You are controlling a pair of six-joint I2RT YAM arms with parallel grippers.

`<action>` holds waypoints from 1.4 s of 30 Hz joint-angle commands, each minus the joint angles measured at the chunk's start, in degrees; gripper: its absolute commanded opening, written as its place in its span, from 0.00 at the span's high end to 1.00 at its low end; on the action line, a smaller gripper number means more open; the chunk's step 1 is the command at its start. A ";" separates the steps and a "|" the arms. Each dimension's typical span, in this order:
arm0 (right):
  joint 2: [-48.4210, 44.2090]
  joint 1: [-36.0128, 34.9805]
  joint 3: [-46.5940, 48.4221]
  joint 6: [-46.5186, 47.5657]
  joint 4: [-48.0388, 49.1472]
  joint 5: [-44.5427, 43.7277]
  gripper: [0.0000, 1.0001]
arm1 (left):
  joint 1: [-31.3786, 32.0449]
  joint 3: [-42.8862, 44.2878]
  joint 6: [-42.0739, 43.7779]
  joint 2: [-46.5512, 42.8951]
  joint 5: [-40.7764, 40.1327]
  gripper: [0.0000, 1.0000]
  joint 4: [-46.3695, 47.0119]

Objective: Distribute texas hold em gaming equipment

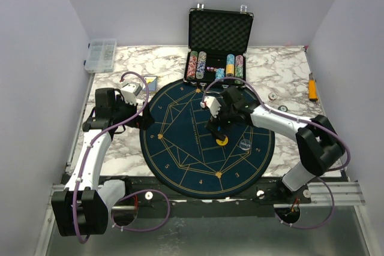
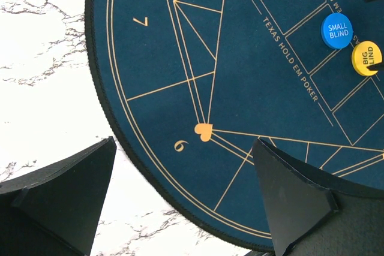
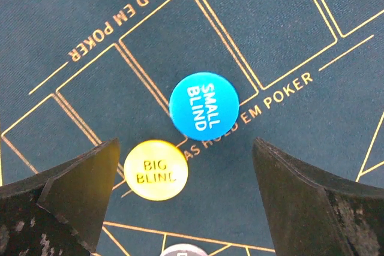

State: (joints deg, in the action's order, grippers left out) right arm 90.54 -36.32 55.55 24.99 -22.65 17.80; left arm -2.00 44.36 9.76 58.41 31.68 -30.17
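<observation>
From the near edge, both arms reach out over the marble table (image 1: pixel 288 64). The left gripper (image 2: pixel 185 143) hangs low at the left rim of the round dark-blue mat (image 1: pixel 180 154). Its fingers are spread wide and hold nothing: one is over the bare marble, the other over the mat near the gold "6".

The right gripper (image 3: pixel 185 148) hovers above the middle of the mat. Its fingers are also wide apart and empty. Just below them lie two of the buttons. The yellow BIG BLIND disc (image 3: pixel 156 169) sits close beside one fingertip. The blue SMALL BLIND disc (image 3: pixel 204 107) is just beside it, a little further on, across the "Texas Hold Em Poker" lettering. I cannot tell whether the two are touching. The edge of a pale disc (image 3: pixel 180 250) shows at the bottom of the right wrist view, too cropped to read. From above, a round pale button (image 1: pixel 244 144) lies flat on the mat just to the right of the yellow one.

Further out on the right, a small pale disc (image 1: pixel 272 96) rests on the marble off the mat, with a second small disc (image 1: pixel 282 108) near it. An orange-handled tool (image 1: pixel 312 86) lies by the right wall. On the left, a small blue and yellow box (image 1: pixel 149 82) sits just off the mat's far rim.

At the back stands an open black case (image 1: pixel 220 28) with chip stacks (image 1: pixel 202 64) in rows. A clear compartment box (image 1: pixel 101 55) occupies the far left corner.
</observation>
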 commanded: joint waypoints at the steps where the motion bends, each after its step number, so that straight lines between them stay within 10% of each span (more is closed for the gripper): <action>1: 3.85 -0.72 2.37 -1.94 4.20 -2.99 0.06 | 0.24 1.69 0.79 -0.34 -0.17 0.02 -0.73; 10: 9.66 -1.03 4.20 -2.26 6.73 -5.20 0.13 | 0.24 1.70 0.62 -0.62 -0.18 0.01 -0.76; 26: 11.30 -3.85 3.51 0.06 3.63 -5.93 0.57 | 0.25 1.96 0.45 -1.17 -0.11 0.02 -0.70; 42: 10.99 -17.38 9.82 -1.00 4.71 1.45 0.59 | -10.16 4.36 -5.16 -4.50 0.74 0.02 -0.59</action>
State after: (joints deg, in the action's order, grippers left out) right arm 100.16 -50.19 62.67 24.05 -19.18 17.21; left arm -6.92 46.46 7.38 54.43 30.44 -30.57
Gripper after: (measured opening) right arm 0.511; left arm 0.985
